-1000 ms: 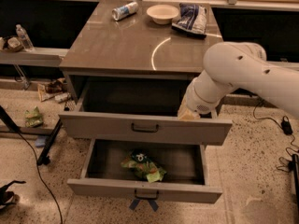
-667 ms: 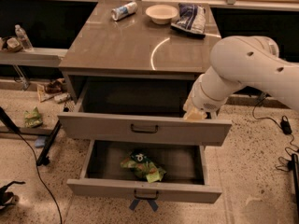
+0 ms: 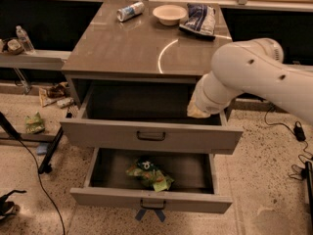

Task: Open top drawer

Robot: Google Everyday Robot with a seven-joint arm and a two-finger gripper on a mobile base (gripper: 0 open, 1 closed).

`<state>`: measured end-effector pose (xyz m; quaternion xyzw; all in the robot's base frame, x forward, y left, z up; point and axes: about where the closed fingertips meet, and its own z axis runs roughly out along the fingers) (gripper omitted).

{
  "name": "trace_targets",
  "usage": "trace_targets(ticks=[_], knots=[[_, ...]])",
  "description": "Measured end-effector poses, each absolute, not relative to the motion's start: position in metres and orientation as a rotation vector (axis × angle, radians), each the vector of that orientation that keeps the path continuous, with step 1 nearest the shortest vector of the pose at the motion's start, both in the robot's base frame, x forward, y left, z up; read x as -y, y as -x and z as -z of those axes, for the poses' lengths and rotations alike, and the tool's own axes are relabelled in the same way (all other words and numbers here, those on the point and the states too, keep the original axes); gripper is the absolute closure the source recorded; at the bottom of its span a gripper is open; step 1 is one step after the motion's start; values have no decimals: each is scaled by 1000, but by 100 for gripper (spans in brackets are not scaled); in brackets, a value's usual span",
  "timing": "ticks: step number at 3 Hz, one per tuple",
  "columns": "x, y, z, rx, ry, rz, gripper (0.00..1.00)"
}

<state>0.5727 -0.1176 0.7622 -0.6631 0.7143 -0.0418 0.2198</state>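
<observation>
Nearest, the lower drawer (image 3: 195, 202) stands pulled out, green packets (image 3: 149, 173) lying in it. Above it the top drawer (image 3: 98, 133) is also out, its handle (image 3: 151, 136) free. The gripper (image 3: 198, 110) sits low inside that drawer's right end, beneath the white arm (image 3: 254, 77); its grip cannot be told. On the counter (image 3: 127, 48) behind lie a can (image 3: 130, 11), bowl (image 3: 169, 13) and bag (image 3: 199, 19).

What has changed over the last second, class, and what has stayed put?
Hardly anything. The arm swayed slightly right, then back; its end effector stays just inside the top drawer, at its right end. The gripper has closed. The top drawer and lower drawer stay open; nothing on the table moved.
</observation>
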Motion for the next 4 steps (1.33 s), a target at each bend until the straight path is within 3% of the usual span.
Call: trace_targets(ticks=[2, 4], knots=[[79, -633, -742, -1825, 1874, 248, 100], [58, -651, -693, -1795, 1964, 194, 100]])
